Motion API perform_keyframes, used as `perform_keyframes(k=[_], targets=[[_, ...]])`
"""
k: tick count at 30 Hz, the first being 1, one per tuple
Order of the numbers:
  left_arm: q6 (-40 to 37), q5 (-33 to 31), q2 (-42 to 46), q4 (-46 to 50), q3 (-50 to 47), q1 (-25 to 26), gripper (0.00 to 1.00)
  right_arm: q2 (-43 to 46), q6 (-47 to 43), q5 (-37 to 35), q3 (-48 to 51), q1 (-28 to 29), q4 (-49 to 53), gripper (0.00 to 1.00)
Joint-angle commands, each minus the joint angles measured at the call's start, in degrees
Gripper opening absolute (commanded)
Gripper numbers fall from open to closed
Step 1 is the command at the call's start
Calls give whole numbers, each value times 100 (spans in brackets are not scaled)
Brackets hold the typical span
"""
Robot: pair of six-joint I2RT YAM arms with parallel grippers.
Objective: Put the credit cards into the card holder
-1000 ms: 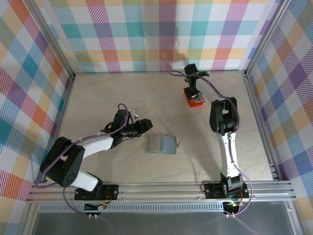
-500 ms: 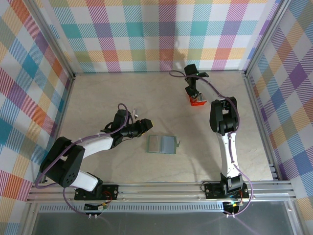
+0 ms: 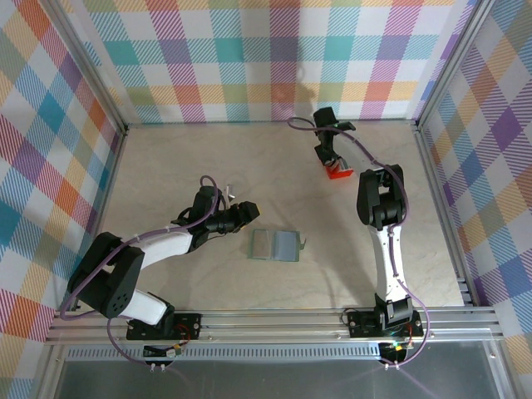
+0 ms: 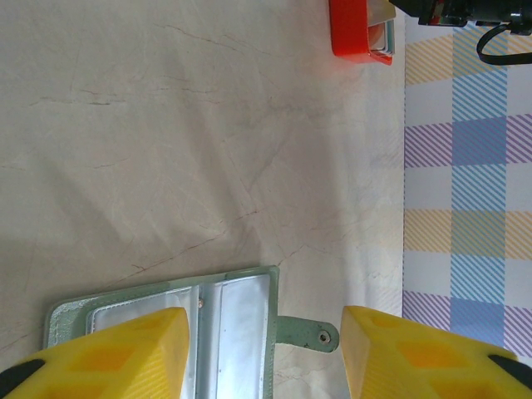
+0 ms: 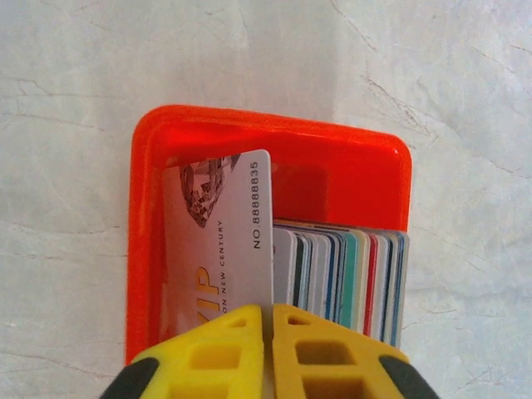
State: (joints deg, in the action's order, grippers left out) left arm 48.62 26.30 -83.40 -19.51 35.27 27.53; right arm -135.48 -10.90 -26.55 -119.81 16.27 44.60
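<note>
- Right wrist view: the right pincer (image 5: 268,320) has its two yellow fingers (image 5: 212,353) pressed together on the near edge of a white card (image 5: 218,241). The card reaches straight ahead of the tips, leaning slightly.
- The white card carries a diamond picture, "VIP" lettering and a printed number. It stands at the left inside wall of the red box (image 5: 274,133), directly ahead of the pincer.
- The other credit cards (image 5: 341,283) stand on edge in a tight row, just right of the pinched one and ahead of the right-hand finger, inside the same box.
- The box rests on the pale marbled table (image 5: 166,50), which spreads out ahead of and beside the pincer.
- Left wrist view: the left pincer (image 4: 266,332) holds its fingers spread wide, with nothing gripped between them.
- The card holder (image 4: 233,312) lies open and flat below that gap, and its clear slots show. Its left part runs under the left-hand finger. The finger does not touch it.
- Its small tab (image 4: 303,332) points toward the right-hand finger and stops just short of it.
- In the top external view, the card holder sits near the left pincer's tips and well apart from the right pincer.
</note>
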Motion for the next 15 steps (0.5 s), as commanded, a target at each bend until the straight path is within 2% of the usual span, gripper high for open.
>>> perform_keyframes(k=[1, 5, 15], targets=[[-19, -27, 23, 1, -33, -40, 51, 281, 95, -55, -179, 34, 54, 4], [-2, -44, 51, -27, -94, -37, 51, 340, 179, 62, -181, 51, 92, 0], [5, -125, 324, 56, -261, -37, 50, 670, 483, 714, 85, 51, 119, 0]])
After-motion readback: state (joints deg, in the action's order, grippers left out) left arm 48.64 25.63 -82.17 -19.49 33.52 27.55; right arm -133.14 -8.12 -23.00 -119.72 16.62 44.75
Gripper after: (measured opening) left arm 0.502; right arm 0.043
